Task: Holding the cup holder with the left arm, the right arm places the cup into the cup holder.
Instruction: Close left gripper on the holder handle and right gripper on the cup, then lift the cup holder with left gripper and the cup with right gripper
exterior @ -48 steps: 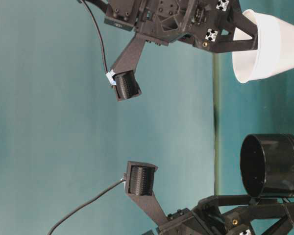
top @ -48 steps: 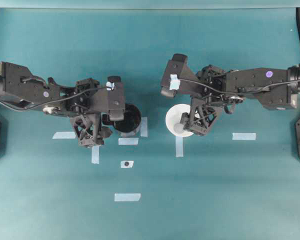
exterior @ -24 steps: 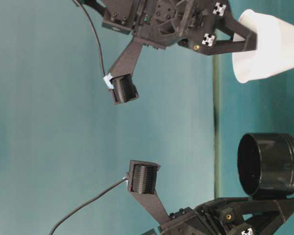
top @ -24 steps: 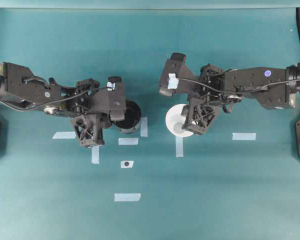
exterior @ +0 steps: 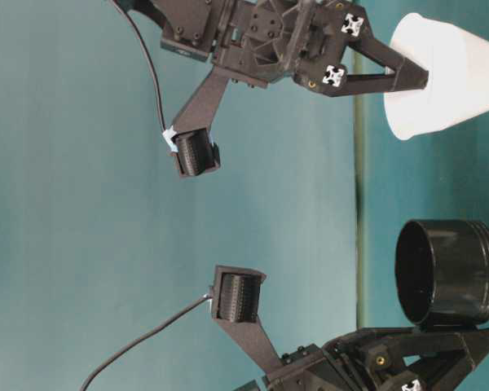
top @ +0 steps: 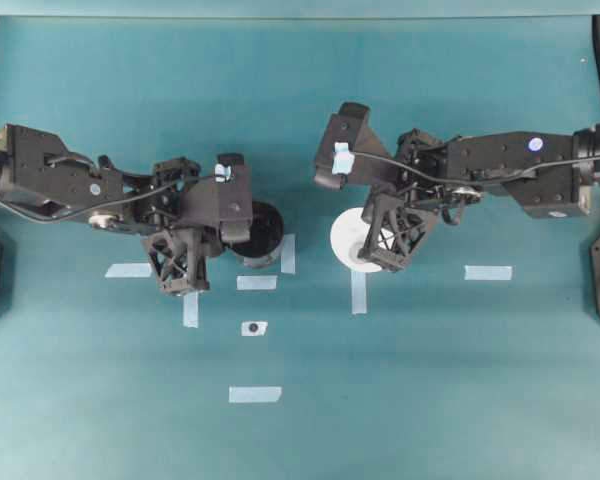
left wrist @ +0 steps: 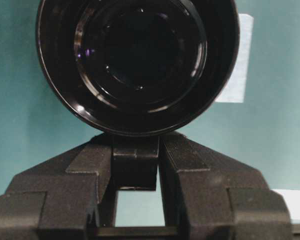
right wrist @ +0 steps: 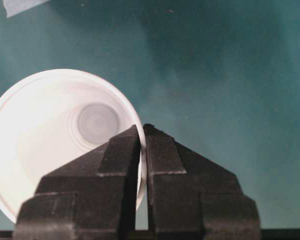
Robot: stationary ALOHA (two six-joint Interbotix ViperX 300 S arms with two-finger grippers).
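Pinched on the rim of the one white cup (right wrist: 55, 150), the right gripper (right wrist: 141, 131) had one finger inside the wall and one outside. Only the wrist views showed this, and that the left gripper (left wrist: 135, 150) clamped the tab of the single black cup holder (left wrist: 137, 60). Both vessels looked empty, well apart on the teal table (top: 430, 380).
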